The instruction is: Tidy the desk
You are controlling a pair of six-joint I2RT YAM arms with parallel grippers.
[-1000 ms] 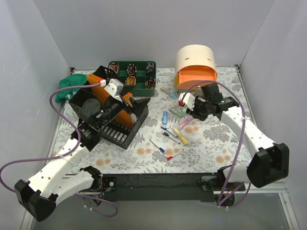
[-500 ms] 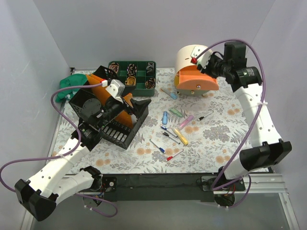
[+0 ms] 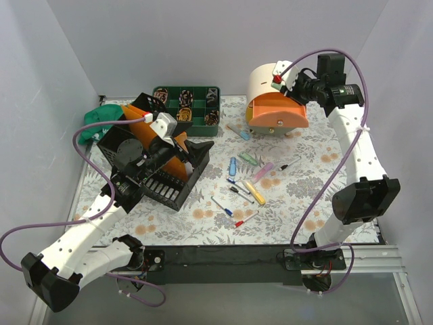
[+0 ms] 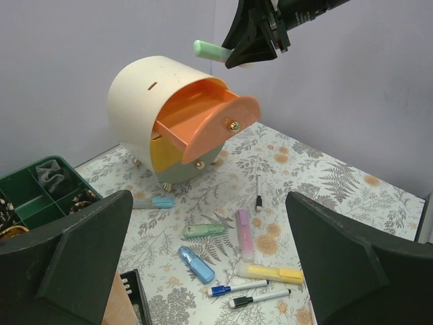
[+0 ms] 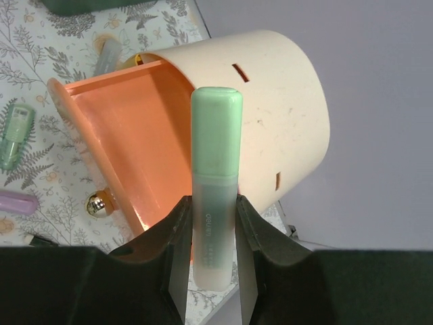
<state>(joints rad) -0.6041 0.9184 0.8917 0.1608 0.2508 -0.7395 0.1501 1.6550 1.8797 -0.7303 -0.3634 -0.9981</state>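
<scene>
The desk point(image 3: 304, 193) has a pale floral top. At its back right stands a cream round drawer unit point(image 3: 270, 76) with its orange drawer point(image 3: 279, 112) pulled open. My right gripper point(image 3: 289, 82) hangs above that drawer, shut on a green highlighter point(image 5: 216, 169) that points toward the drawer unit point(image 5: 281, 101). The left wrist view shows the same highlighter point(image 4: 211, 51) high over the orange drawer point(image 4: 196, 122). My left gripper point(image 3: 194, 152) is open and holds nothing, beside the black mesh rack point(image 3: 152, 172). Several pens and highlighters point(image 3: 247, 183) lie loose mid-desk.
A green compartment tray point(image 3: 186, 108) sits at the back, a green cloth point(image 3: 95, 123) at the back left. The rack holds an orange folder point(image 3: 145, 132). On the desk lie a green highlighter point(image 4: 204, 230), a blue one point(image 4: 196, 264), a pink one point(image 4: 243, 233), a yellow one point(image 4: 270, 273).
My right arm has risen from the loose pens mid-desk to above the open orange drawer, carrying the green highlighter. The left arm has stayed still.
</scene>
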